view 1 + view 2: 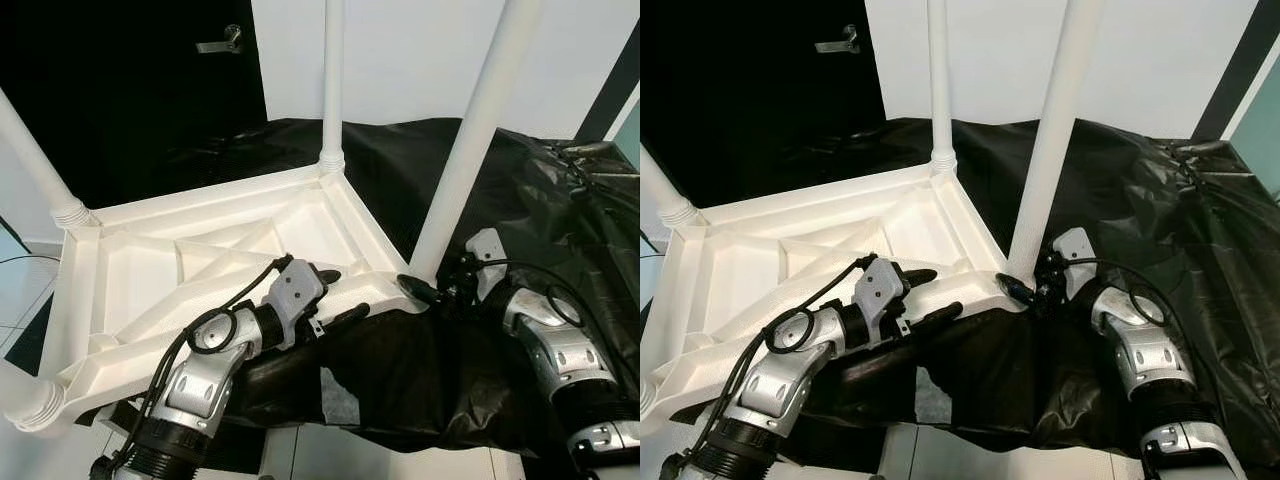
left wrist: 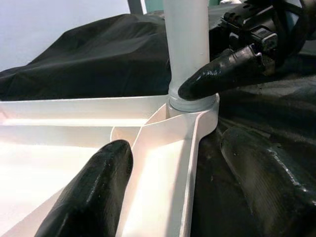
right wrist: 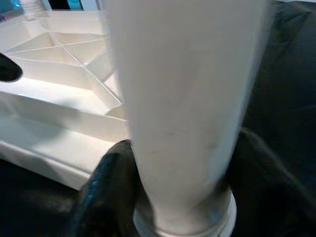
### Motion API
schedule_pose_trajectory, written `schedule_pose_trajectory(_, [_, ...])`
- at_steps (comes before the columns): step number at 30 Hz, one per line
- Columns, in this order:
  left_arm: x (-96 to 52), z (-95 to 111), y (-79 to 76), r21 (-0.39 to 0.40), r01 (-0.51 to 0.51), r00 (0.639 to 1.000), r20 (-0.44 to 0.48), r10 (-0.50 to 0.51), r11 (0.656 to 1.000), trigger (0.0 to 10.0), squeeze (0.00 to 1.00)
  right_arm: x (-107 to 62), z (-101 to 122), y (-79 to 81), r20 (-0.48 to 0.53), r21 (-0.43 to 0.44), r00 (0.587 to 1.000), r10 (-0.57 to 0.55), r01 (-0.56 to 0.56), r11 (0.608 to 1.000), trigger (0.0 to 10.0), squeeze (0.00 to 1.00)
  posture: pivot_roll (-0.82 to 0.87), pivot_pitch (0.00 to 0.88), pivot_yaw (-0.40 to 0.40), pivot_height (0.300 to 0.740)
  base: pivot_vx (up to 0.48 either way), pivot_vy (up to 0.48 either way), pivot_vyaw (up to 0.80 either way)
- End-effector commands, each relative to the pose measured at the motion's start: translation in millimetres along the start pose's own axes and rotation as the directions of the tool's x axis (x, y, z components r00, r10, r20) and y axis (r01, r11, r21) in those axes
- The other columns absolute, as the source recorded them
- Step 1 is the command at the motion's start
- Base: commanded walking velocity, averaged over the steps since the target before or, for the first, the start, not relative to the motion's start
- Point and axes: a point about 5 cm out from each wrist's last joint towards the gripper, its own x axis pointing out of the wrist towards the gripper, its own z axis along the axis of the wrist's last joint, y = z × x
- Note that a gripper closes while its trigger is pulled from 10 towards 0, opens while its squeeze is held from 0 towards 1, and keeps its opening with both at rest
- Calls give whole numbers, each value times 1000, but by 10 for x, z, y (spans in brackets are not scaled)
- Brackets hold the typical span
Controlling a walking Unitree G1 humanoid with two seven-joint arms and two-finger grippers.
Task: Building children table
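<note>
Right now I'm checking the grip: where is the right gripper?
The right gripper is clamped around the base of the nearest table leg, at the upturned tabletop corner on the right.

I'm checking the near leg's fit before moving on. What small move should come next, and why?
Probably twist the near leg further into its corner socket. The right claw is closed around the leg's base, and the left claw straddles the rim of the upturned tabletop, open, apparently steadying it. Whether the leg is fully seated cannot be told.

- My left arm [image 1: 200, 385]: silver shell segments, ribbed black collar at base, black cable looped along it.
- Left gripper [image 1: 335, 297]: grey housing, two glossy black fingers [image 2: 94, 192].
- Right arm [image 1: 560, 350]: silver, black cable loop, black joints.
</note>
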Motion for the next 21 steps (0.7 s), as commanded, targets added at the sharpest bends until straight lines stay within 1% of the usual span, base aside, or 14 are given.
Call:
schedule_pose_trajectory(1, [-24,-35,5,1,-35,999,-20,35,999,10000,0,-39,-20,-31,-10,0,1000,-8,8,1000,0,0,74,0,5,740,0,0,0])
schedule_pose_trajectory(5, [-18,-46,-22,-7,-35,999,-21,34,999,10000,0,-56,-43,-30,-9,27,999,-48,48,998,0,0,68,0,-5,740,0,0,0])
schedule_pose_trajectory(6, [-14,-47,-21,-9,-37,999,-20,37,999,10000,0,-55,-57,-19,-17,33,997,-73,74,997,706,0,66,0,-4,740,0,0,0])
schedule_pose_trajectory(7, [-4,-42,-19,-10,-39,999,-18,39,999,10000,0,-42,-76,15,-22,35,992,-124,124,992,10000,0,67,0,-5,740,0,0,0])
schedule_pose_trajectory(9, [2,-37,-17,-10,-40,999,-17,40,999,10000,0,-33,-88,39,-24,35,987,-158,158,987,10000,0,67,0,-5,740,0,0,0])
schedule_pose_trajectory(10, [6,-33,-16,-10,-41,999,-15,41,999,10000,0,-19,-105,61,-32,24,978,-207,208,978,10000,0,68,0,-4,740,0,0,0])
schedule_pose_trajectory(11, [6,-33,-16,-10,-41,999,-15,41,999,10000,0,-19,-105,61,-32,24,978,-207,208,978,10000,0,68,0,-4,740,0,0,0])
schedule_pose_trajectory(13, [6,-29,-20,-12,-40,999,-14,40,999,10000,0,19,-139,119,-45,41,953,-298,300,953,10000,0,66,0,-2,740,0,0,0])
schedule_pose_trajectory(14, [6,-29,-20,-12,-40,999,-14,40,999,10000,0,19,-139,119,-45,41,953,-298,300,953,10000,0,66,0,-2,740,0,0,0])
schedule_pose_trajectory(16, [3,-31,-25,-12,-40,999,-14,39,999,10000,0,45,-151,159,-52,59,936,-347,350,935,10000,0,65,0,-1,740,0,0,0])
schedule_pose_trajectory(18, [-3,-33,-35,-15,-38,999,-15,38,999,10000,0,102,-160,267,-68,91,882,-466,471,877,10000,0,66,0,-1,740,0,0,0])
schedule_pose_trajectory(19, [-3,-33,-35,-15,-38,999,-15,38,999,10000,0,102,-160,267,-68,91,882,-466,471,877,10000,0,66,0,-1,740,0,0,0])
schedule_pose_trajectory(20, [-7,-33,-41,-16,-37,999,-15,37,999,10000,0,130,-170,334,-84,106,844,-530,536,837,10000,0,66,0,-2,740,0,0,0])
schedule_pose_trajectory(21, [-7,-33,-41,-16,-37,999,-15,37,999,10000,0,130,-170,334,-84,106,844,-530,536,837,10000,0,66,0,-2,740,0,0,0])
